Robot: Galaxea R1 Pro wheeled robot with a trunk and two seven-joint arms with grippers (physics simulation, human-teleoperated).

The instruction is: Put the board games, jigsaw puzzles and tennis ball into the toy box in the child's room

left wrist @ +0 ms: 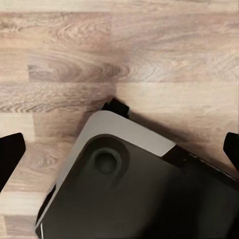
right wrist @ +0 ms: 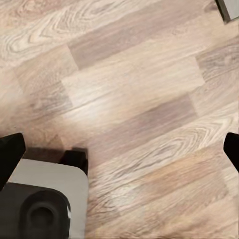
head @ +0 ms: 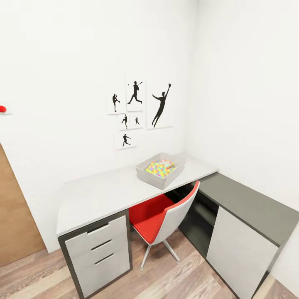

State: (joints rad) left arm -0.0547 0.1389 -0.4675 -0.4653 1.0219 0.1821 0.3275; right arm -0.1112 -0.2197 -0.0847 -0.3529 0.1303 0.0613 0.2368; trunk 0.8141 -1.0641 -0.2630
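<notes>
Light grey open-top toy box [head: 165, 176] with colourful puzzle sheet [head: 159, 169] sits on pale L-shaped desk [head: 104, 193], ahead of both arms. Left gripper [left wrist: 119, 149] and right gripper [right wrist: 119, 149] spread wide, empty, over wood floor [right wrist: 149, 99].

toy box [head: 143, 172] contents partly hidden, perhaps puzzles

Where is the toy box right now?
In the head view, the toy box sits on the pale desk top near its right end, by the corner of the walls, behind the red chair, with a colourful puzzle sheet inside.
</notes>
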